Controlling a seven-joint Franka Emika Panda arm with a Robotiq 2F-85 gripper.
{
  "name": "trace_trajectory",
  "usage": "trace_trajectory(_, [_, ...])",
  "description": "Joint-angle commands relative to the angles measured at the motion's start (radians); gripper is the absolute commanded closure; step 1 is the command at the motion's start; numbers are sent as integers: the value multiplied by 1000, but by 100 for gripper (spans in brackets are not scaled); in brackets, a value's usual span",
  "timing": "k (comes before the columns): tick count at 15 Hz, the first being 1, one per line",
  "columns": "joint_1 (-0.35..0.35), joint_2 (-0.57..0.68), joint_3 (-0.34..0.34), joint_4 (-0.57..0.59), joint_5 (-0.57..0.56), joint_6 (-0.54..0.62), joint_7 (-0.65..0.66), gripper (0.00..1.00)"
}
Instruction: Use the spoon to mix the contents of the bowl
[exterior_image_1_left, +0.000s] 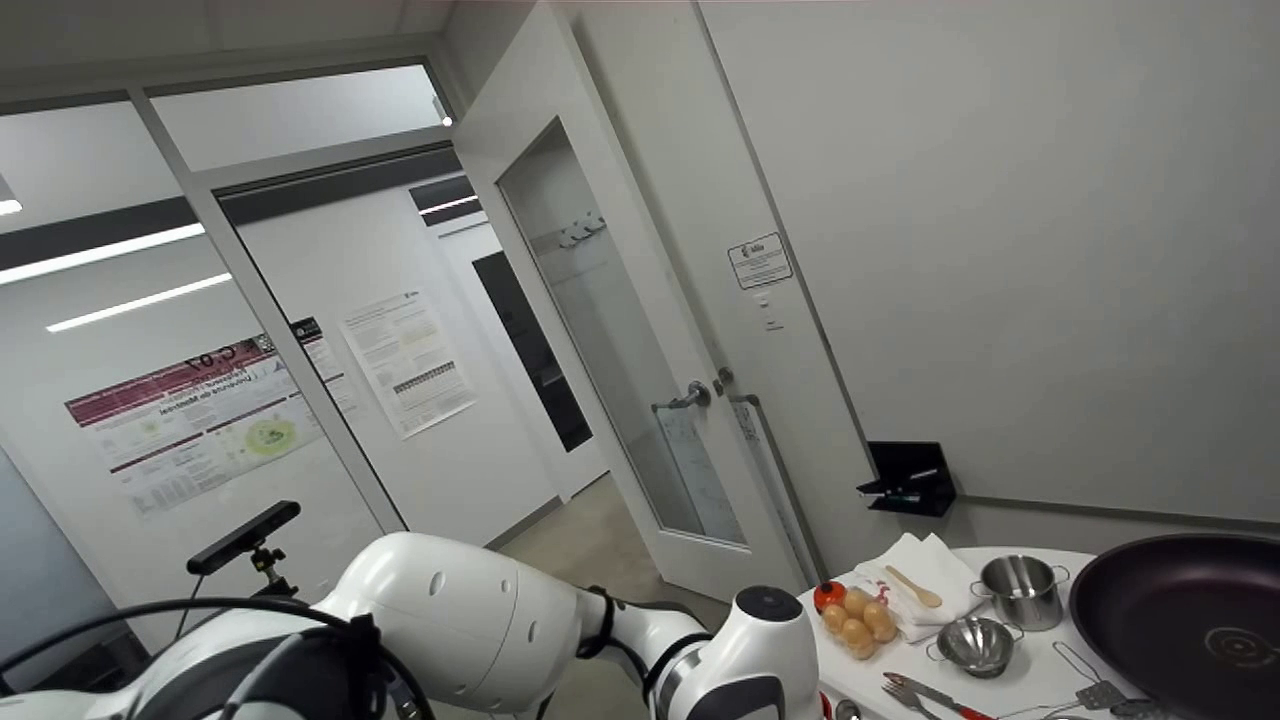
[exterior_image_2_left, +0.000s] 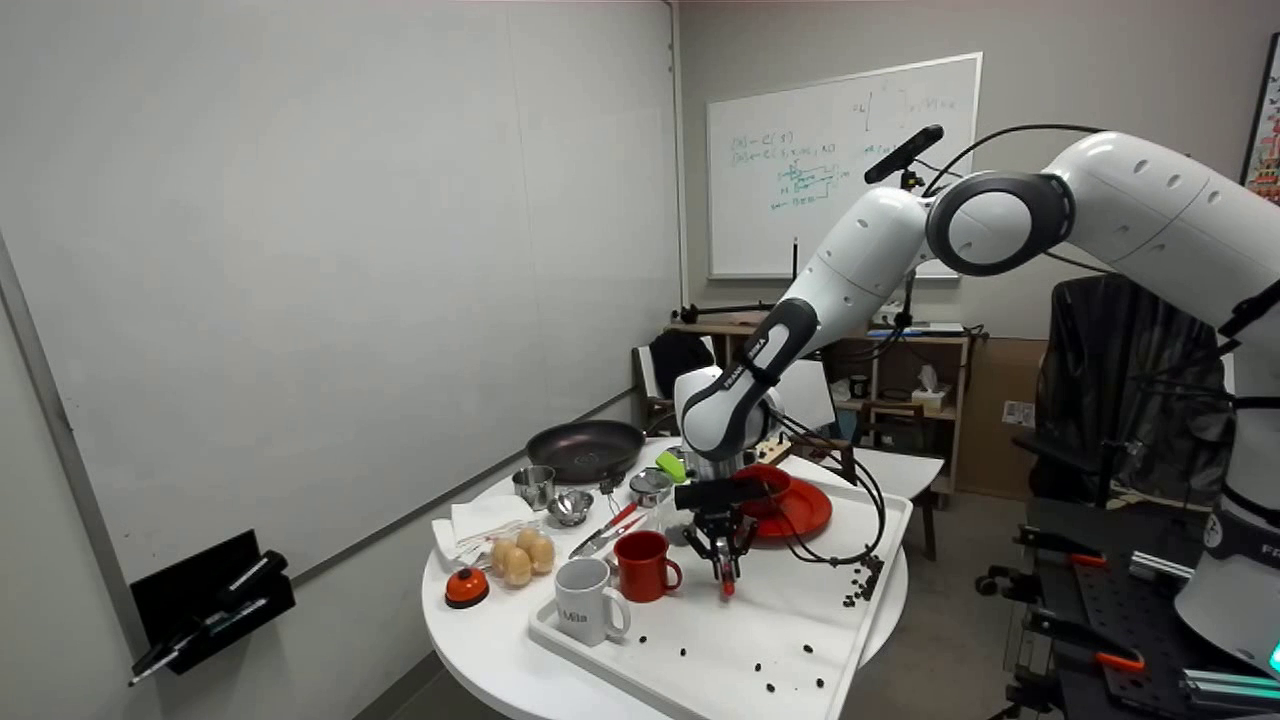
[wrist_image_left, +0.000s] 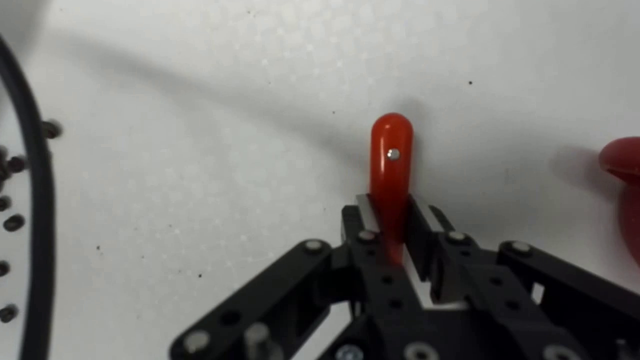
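Pincer (wrist_image_left: 393, 216), black and two-fingered: drawn in firmly on a smooth red handle (wrist_image_left: 391, 175), one finger against each side.
Red handle: rounded and silver-riveted at the end that juts beyond the fingers; in an exterior view it points down over the tray. Whether it touches the tray cannot be told. The pincer hides the rest, so I cannot tell if it is the spoon.
Bowl (exterior_image_2_left: 770, 482), round and red: on a flat red plate (exterior_image_2_left: 812, 518), partly covered by the pincer in an exterior view; its contents are hidden.
Tray (exterior_image_2_left: 720, 640), large, white, raised-rimmed: beneath the pincer, on a rounded white table (exterior_image_2_left: 480, 640).
Dark bean-like bits (exterior_image_2_left: 868, 578): clustered by one edge of the tray, with a few scattered nearer the camera.
Mugs: a glossy red mug (exterior_image_2_left: 641, 570) beside a pale grey mug (exterior_image_2_left: 584, 605) lettered "Mila", both on the tray.
Wooden spoon (exterior_image_1_left: 920, 593), pale and small: lying on a folded white cloth (exterior_image_1_left: 905, 556), well apart from the pincer.
Eggs (exterior_image_1_left: 860, 622), light brown: bunched together near the cloth.
Metalware: a wide black frying pan (exterior_image_2_left: 587, 450) near a two-handled steel pot (exterior_image_1_left: 1022, 597), seen in both exterior views.
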Motion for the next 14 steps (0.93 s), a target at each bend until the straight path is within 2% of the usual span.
trace_trajectory(1, [-16, 62, 8, 89, 14, -47, 20, 94])
trace_trajectory(3, [-15, 73, 9, 104, 14, -50, 26, 94])
trace_trajectory(4, [-16, 76, 11, 111, 16, -57, 28, 62])
trace_trajectory(8, [-26, 65, 14, 119, 24, -73, 32, 33])
trace_trajectory(11, [-46, 7, 15, 78, 40, -102, 32, 12])
trace_trajectory(13, [-69, -52, 18, 30, 54, -108, 6, 1])
trace_trajectory(14, [-81, -82, 20, 9, 62, -108, -5, 0])
